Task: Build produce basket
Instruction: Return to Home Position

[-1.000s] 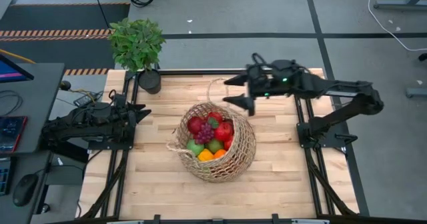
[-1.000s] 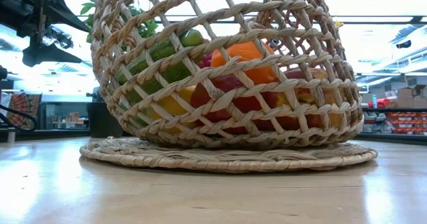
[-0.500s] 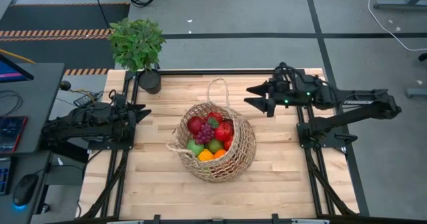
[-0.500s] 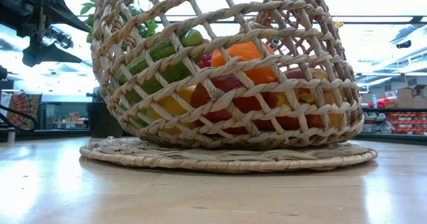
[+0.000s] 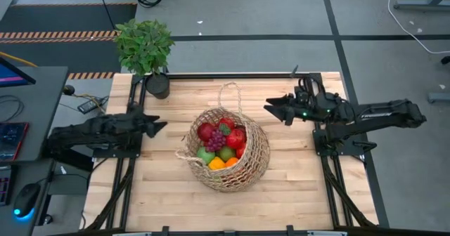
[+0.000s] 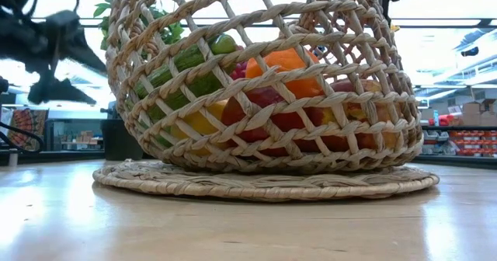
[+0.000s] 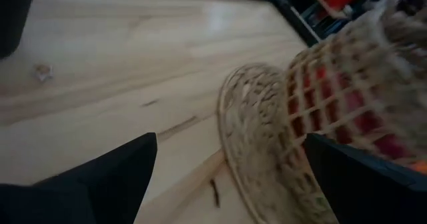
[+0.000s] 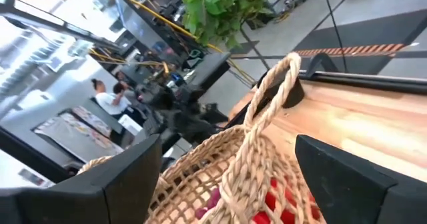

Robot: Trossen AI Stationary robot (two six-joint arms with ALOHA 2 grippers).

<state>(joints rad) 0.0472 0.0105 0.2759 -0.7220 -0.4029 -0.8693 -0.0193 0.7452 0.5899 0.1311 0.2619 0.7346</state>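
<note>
The high camera looked straight down from well above, taking in the whole bench (image 5: 295, 187). The low camera sat at bench-top height, very near the basket (image 6: 264, 185), facing level into the room. The left wrist camera faced low along the bench, close to the basket. The right wrist camera faced across the basket's handle (image 8: 253, 121) toward the room. All four views shared the basket.

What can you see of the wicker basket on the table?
The basket is round, tan, open-weave wicker, standing in the middle of the table on a flat woven disc. One thin loop handle shows at its far rim. Produce fills it: red apples, purple grapes, green fruit, oranges. Nothing else touches it.
</note>
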